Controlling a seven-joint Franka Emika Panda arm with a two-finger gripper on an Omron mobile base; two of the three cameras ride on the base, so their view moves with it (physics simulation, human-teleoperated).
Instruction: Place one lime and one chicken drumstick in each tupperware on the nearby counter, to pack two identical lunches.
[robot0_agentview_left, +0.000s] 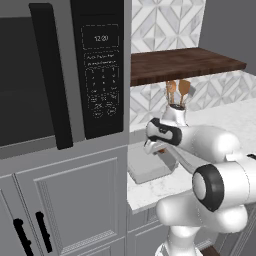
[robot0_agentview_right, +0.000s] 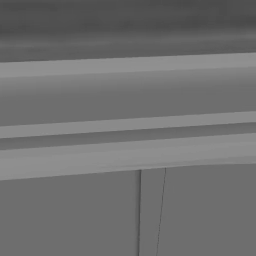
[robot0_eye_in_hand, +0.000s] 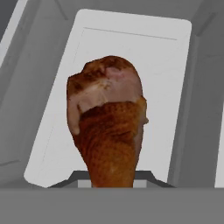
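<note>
**Drumstick held over an empty tub**

The jaws are closed tight on a drumstick (robot0_eye_in_hand: 108, 127), gripped by its narrow bone end so the thick meaty end hangs out ahead of the hand. That hold makes sense: the thin end fits between the fingers, and the heavy end can go down first into the tub.

In the hand view the drumstick hangs directly above a tub (robot0_eye_in_hand: 131, 65), a pale grey, shallow rectangular tray with rounded corners and a raised rim. The part of its floor that shows looks bare; what lies behind the meat is hidden. The meat appears to be above the tray, not resting in it, though the height is hard to judge.

From the left base view the arm reaches out over the white marbled desk (robot0_agentview_left: 230, 117), with the hand (robot0_agentview_left: 152, 146) bent down over the tub (robot0_agentview_left: 147, 167), which sits close to the tall grey cabinet with the microwave (robot0_agentview_left: 60, 70). A beige cup (robot0_agentview_left: 176, 114) of wooden utensils stands behind the arm, under a dark wooden shelf (robot0_agentview_left: 185, 64).

The drumstick is reddish-brown with a pebbled, roasted skin; its thick end shows paler pinkish flesh and darker crust at the rim.

My reading: lowering and release come next.
</note>
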